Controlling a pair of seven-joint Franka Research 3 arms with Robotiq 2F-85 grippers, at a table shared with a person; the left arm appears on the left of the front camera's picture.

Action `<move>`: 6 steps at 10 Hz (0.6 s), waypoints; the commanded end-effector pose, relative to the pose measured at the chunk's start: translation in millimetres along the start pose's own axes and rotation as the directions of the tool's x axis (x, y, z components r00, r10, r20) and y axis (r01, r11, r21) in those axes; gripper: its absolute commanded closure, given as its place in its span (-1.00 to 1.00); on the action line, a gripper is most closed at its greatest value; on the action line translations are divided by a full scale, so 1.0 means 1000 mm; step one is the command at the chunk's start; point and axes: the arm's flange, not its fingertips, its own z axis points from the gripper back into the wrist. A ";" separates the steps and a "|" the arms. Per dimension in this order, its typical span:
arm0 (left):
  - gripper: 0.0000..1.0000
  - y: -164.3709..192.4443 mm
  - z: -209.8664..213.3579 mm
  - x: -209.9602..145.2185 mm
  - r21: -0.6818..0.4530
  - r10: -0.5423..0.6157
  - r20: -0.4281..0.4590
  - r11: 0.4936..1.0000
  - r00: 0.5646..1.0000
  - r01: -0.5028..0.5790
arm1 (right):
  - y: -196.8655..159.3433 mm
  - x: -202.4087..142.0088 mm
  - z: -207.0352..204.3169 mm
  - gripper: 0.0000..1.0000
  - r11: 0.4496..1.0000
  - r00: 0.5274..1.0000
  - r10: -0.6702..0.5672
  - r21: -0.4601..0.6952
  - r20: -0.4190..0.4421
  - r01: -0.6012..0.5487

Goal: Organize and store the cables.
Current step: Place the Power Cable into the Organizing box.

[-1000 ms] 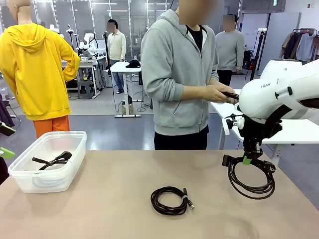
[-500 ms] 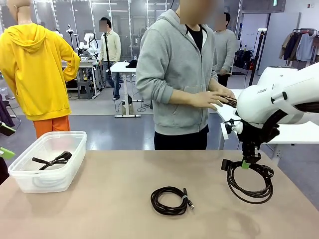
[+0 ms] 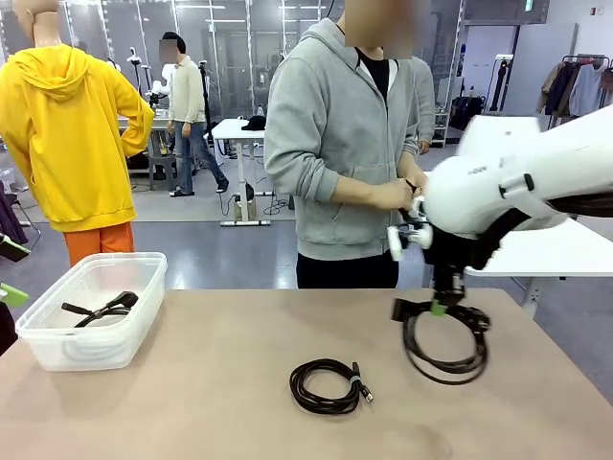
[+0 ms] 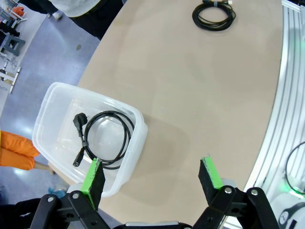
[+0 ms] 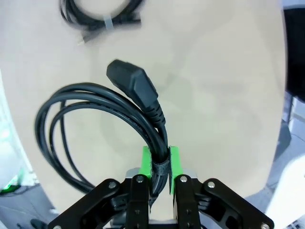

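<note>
Cable (image 3: 445,350) (image 5: 95,109), black, coiled, clamped at its strapped bundle between the closed green pads of the right gripper (image 3: 439,309) (image 5: 160,164); the loops hang below the gripper over the right part of the table (image 3: 211,383), with the plug end jutting out beside the fingers, and whether the lowest loop touches the top cannot be told. Second coil (image 3: 326,385) (image 4: 214,13) lying flat near the table's middle, well apart from the first; third coil (image 3: 101,309) (image 4: 106,138) lying inside the clear plastic bin (image 3: 57,350) (image 4: 138,119) at the table's left end, with the left gripper (image 4: 151,167) above the bin's edge, jaws spread wide and empty. Person in grey hoodie at the far side, hands (image 3: 397,195) together at waist height behind the right arm.
</note>
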 end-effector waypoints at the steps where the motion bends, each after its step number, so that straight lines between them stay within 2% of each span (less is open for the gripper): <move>1: -1.00 0.002 -0.002 0.002 0.011 0.016 0.002 1.000 1.000 -0.016 | 0.008 0.082 0.011 0.65 0.999 0.999 -0.049 0.017 -0.018 0.049; 5: -1.00 0.002 -0.002 0.002 0.011 0.016 0.002 1.000 1.000 -0.016 | 0.017 0.236 -0.019 0.65 1.000 0.998 0.030 0.006 -0.063 -0.029; 6: -1.00 0.002 -0.002 0.002 0.011 0.016 0.002 1.000 1.000 -0.016 | 0.022 0.255 -0.025 0.65 0.999 0.997 0.037 0.019 -0.069 -0.036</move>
